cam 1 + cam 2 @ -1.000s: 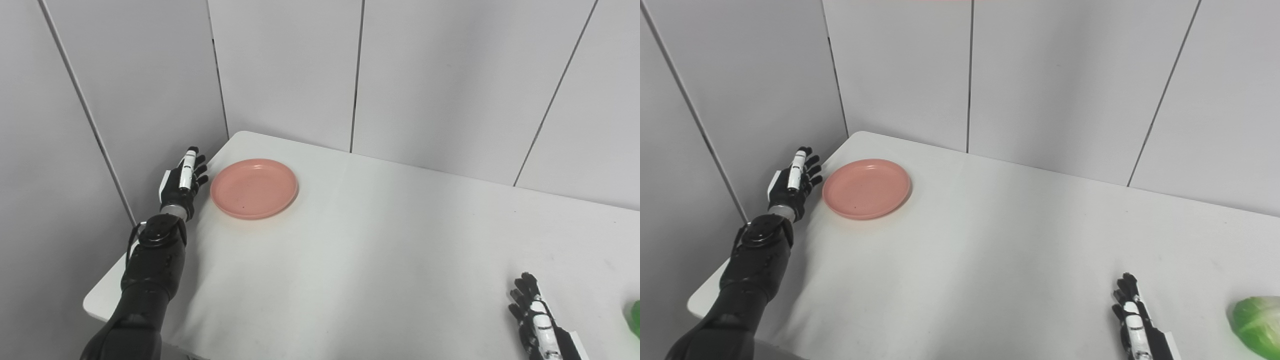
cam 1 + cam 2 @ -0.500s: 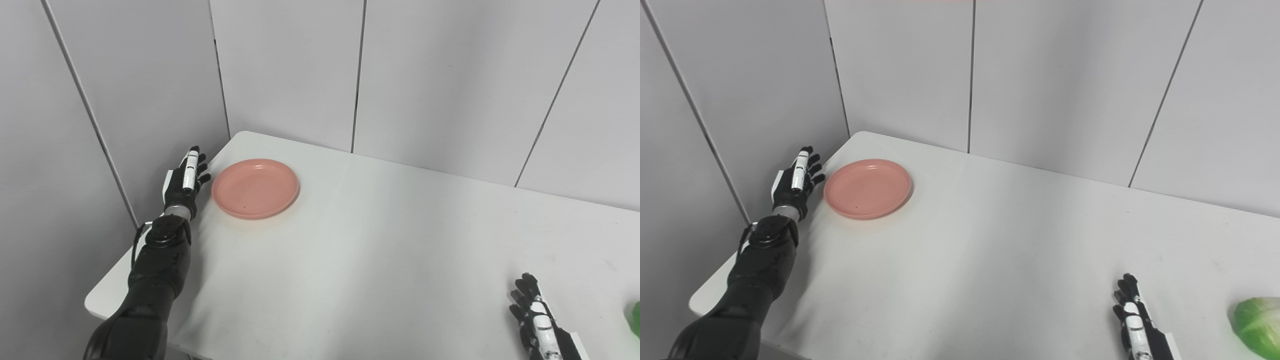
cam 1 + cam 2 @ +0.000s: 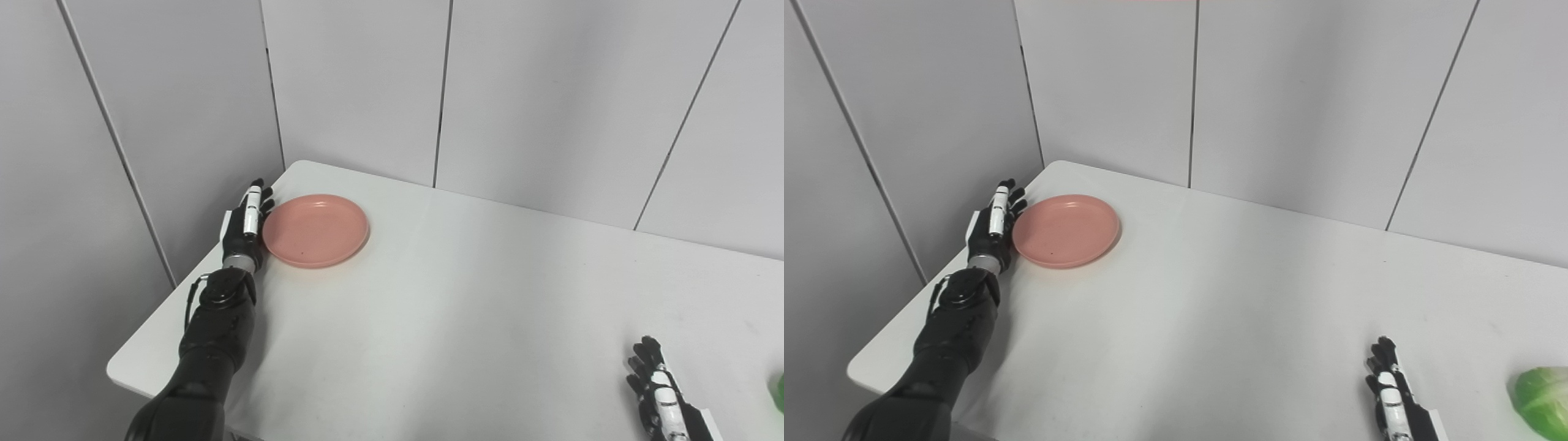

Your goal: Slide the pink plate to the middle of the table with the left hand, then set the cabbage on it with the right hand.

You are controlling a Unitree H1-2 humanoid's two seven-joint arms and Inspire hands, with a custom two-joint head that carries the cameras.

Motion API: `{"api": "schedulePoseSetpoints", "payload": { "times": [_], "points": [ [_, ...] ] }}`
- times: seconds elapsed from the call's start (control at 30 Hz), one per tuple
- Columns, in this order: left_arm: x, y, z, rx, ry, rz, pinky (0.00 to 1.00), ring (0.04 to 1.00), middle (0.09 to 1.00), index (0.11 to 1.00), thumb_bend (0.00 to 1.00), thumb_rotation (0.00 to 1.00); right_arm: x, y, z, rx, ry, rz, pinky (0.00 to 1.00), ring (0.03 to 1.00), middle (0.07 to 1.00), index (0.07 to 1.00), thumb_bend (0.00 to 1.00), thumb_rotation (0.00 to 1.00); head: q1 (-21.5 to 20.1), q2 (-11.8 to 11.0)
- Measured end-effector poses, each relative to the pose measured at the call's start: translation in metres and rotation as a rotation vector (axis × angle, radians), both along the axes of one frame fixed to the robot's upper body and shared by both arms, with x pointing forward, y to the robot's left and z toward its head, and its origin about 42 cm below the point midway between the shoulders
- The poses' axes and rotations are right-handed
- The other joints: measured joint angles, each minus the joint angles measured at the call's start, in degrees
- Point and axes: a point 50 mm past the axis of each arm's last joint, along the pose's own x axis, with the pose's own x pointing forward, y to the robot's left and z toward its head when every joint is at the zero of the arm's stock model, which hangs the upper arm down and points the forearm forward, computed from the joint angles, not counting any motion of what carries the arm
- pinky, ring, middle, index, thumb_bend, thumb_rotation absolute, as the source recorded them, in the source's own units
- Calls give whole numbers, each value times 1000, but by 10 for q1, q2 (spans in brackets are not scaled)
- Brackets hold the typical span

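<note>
Plate-slide step: left hand [image 3: 246,228], fingers straight and released, edge-on against pink plate [image 3: 316,230]; next, push toward table [image 3: 459,318] middle.

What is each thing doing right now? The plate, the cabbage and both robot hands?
pink plate: empty, flat, near the table's far left corner.
cabbage: lying on the table, untouched.
left hand: open, at the plate's left rim.
right hand: open, empty, beside the cabbage.

A white table [image 3: 465,318] with rounded corners is set into a corner of grey panelled walls [image 3: 355,86] with dark seams.
</note>
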Motion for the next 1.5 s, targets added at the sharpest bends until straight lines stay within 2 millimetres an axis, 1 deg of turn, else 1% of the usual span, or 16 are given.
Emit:
{"api": "schedulePoseSetpoints", "payload": {
  "times": [0.17, 0.37, 0.47, 0.63, 0.77, 0.83, 0.87, 1.17, 1.23, 1.33, 1.43, 1.5],
  "points": [
    [1, -13, -1, -2, -2, -41, 929, 932, 928, 916, 387, 1000, 0, 0, 0, -3, -2, -1, 1000, 1000, 1000, 1000, 74, 1000, -9, 3],
    [7, -37, -2, -13, -6, -92, 921, 922, 923, 913, 388, 1000, 0, 2, 0, -9, -2, -4, 1000, 1000, 1000, 1000, 100, 1000, -23, 7],
    [9, -51, -4, -38, -15, -127, 920, 916, 914, 900, 394, 1000, 0, 2, 0, -13, -2, -4, 1000, 1000, 1000, 1000, 106, 1000, -31, 10],
    [14, -75, -6, -52, -23, -207, 921, 925, 923, 909, 394, 1000, 0, 5, 0, -19, -3, -5, 1000, 1000, 1000, 1000, 123, 1000, -41, 14],
    [19, -98, -6, -69, -24, -282, 914, 927, 924, 908, 386, 1000, -1, 8, -2, -28, 1, -2, 1000, 1000, 1000, 1000, 140, 1000, -63, 19],
    [22, -109, -5, -82, -25, -304, 913, 928, 925, 908, 381, 1000, -1, 8, -2, -30, 2, -1, 1000, 1000, 1000, 1000, 144, 1000, -64, 19],
    [23, -113, -5, -88, -24, -314, 913, 928, 925, 908, 380, 1000, -1, 9, -2, -30, 3, -1, 1000, 1000, 1000, 1000, 145, 1000, -71, 21],
    [25, -146, -5, -114, -20, -392, 926, 933, 930, 921, 367, 1000, -1, 13, -3, -38, 2, -16, 1000, 1000, 1000, 1000, 177, 1000, -98, 29],
    [25, -157, -4, -115, -14, -420, 941, 936, 930, 924, 371, 1000, -1, 15, -3, -40, 1, -16, 1000, 1000, 1000, 1000, 186, 1000, -107, 31],
    [20, -178, -3, -124, -6, -479, 944, 949, 943, 931, 350, 1000, -1, 17, -4, -42, -2, -16, 1000, 1000, 1000, 1000, 183, 1000, -120, 34],
    [15, -200, -4, -144, -5, -535, 965, 961, 958, 943, 330, 1000, 0, 18, -5, -48, -5, -19, 1000, 1000, 1000, 1000, 201, 1000, -139, 37],
    [12, -210, -5, -145, -3, -572, 973, 962, 964, 949, 330, 1000, 0, 19, -5, -52, -5, -18, 1000, 1000, 1000, 1000, 209, 1000, -140, 37]
  ]
}}
